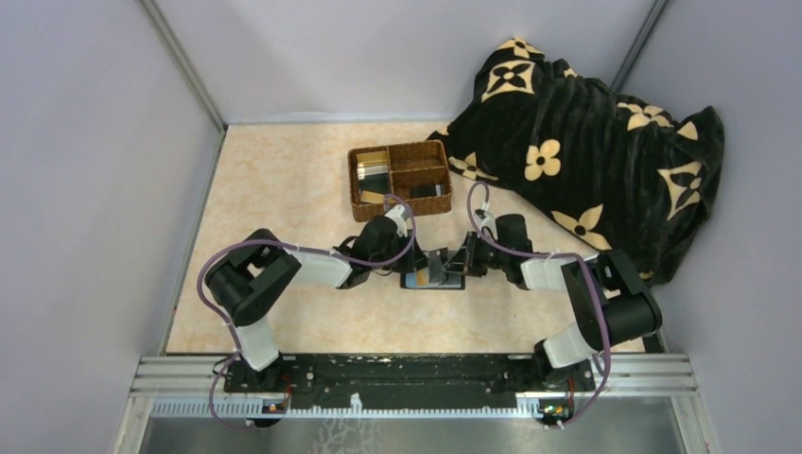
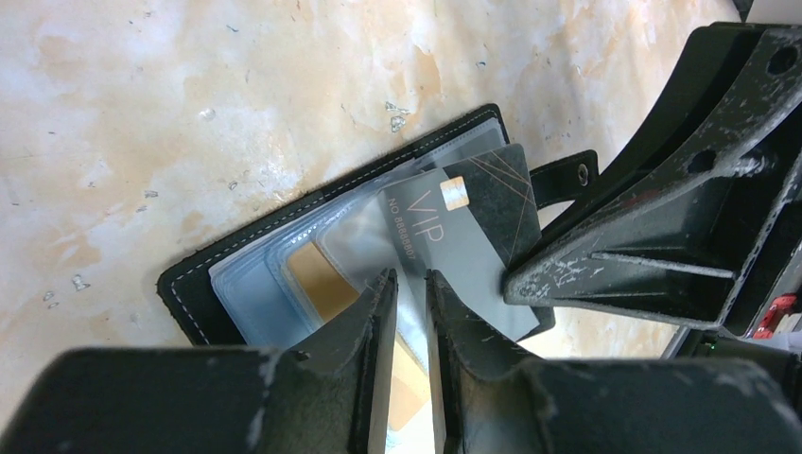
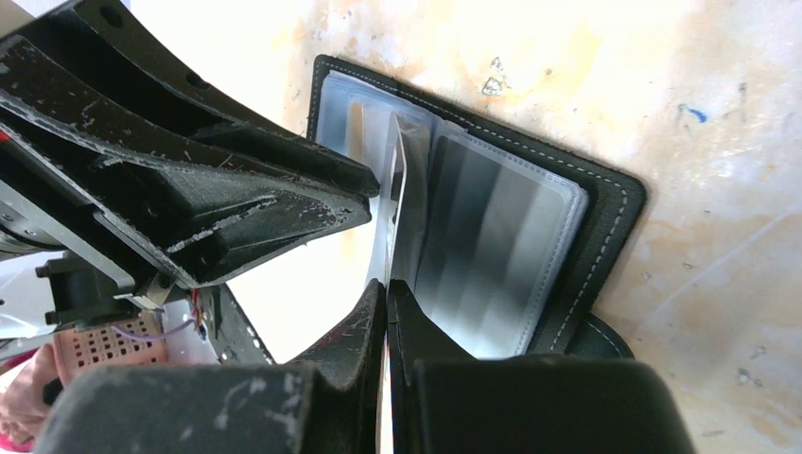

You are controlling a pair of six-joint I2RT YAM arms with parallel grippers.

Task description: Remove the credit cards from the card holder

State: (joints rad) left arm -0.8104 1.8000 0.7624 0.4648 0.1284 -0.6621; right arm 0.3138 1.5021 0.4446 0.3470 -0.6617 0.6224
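Observation:
The black card holder (image 1: pixel 433 280) lies open on the table between both grippers, its clear sleeves fanned out (image 2: pixel 189 293) (image 3: pixel 605 236). A grey and dark card marked VIP (image 2: pixel 454 227) sticks partway out of a sleeve, and a gold card (image 2: pixel 317 274) still sits inside one. My left gripper (image 2: pixel 409 282) hovers over the VIP card's near edge with its jaws a narrow gap apart and nothing clamped. My right gripper (image 3: pixel 387 288) is shut on the VIP card, which it holds up on edge. Its finger (image 2: pixel 567 274) reaches in over the VIP card.
A brown wicker divided tray (image 1: pixel 354 189) stands just behind the card holder with cards (image 1: pixel 374 175) in its compartments. A black blanket with cream flowers (image 1: pixel 586 161) is heaped at the back right. Grey walls close in the table on three sides.

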